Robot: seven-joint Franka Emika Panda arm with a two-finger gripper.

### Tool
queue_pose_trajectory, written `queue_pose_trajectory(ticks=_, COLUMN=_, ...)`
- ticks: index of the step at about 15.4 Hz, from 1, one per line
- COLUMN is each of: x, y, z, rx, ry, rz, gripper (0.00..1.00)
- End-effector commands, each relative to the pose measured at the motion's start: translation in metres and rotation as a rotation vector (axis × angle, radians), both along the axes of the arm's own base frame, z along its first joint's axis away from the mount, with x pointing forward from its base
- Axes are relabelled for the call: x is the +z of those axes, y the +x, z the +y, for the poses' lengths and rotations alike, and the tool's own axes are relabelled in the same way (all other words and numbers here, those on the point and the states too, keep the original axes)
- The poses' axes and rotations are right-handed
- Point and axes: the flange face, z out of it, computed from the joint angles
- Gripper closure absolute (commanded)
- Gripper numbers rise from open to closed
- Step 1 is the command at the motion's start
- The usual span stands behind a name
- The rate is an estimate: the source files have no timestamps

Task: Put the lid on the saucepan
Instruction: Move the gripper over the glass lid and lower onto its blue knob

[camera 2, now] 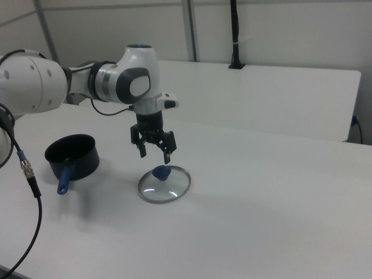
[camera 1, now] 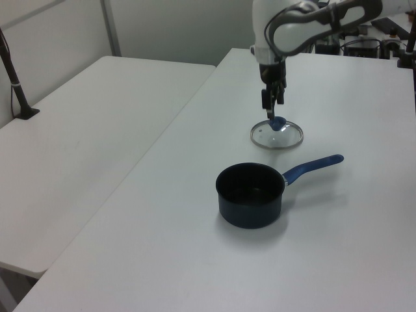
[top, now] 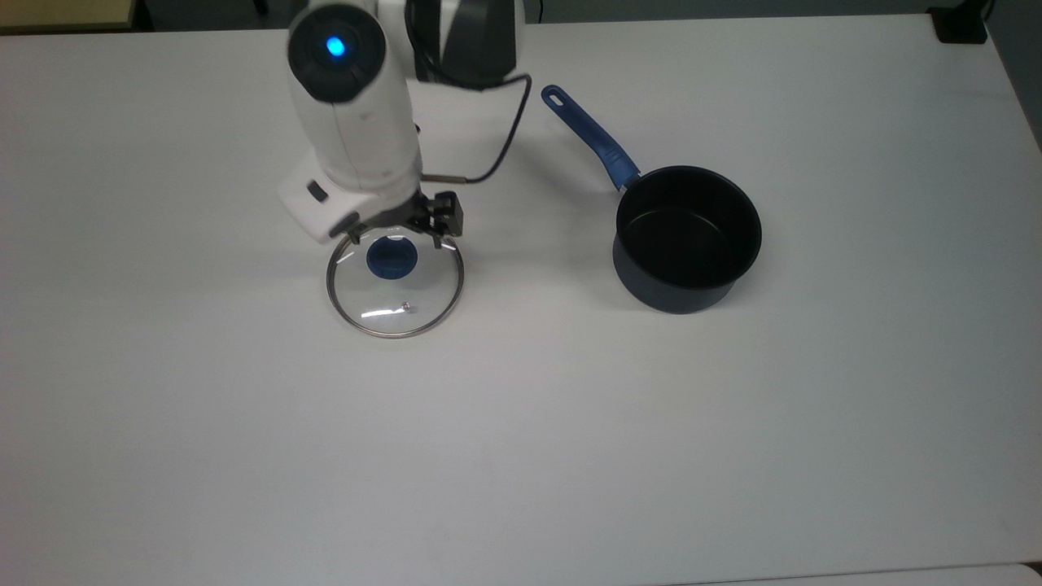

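White counter (top: 521, 456) under even indoor light, second white table (camera 1: 84, 143) alongside it across a narrow seam, pale partition wall (camera 2: 279, 29) behind, black post (camera 2: 234, 35) rising from the far table, cluttered desk (camera 1: 364, 39) at the left view's far end

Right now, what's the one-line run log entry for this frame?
phase: approach | gripper: open, above knob, not touching | lid: flat on table | saucepan: uncovered, apart from lid

The glass lid (top: 395, 277) lies flat, apparently just below the end effector (top: 396, 232). The saucepan (top: 688, 238) stands upright, uncovered, well apart from it.
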Motion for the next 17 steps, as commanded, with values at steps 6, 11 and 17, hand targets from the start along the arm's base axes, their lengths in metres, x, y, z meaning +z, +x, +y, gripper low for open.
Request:
queue_pose_trajectory(ticks=6, x=-0.043, y=0.008, z=0.000, rx=0.045, ry=-0.009, rz=-0.005, gripper=0.00)
queue_pose_trajectory(ticks=11, x=-0.046, y=0.007, z=-0.016, rx=0.056, ry=-0.007, rz=0.005, gripper=0.00)
queue_pose_trajectory(ticks=17, x=-0.046, y=0.005, z=-0.015, rx=0.059, ry=-0.008, rz=0.014, gripper=0.00)
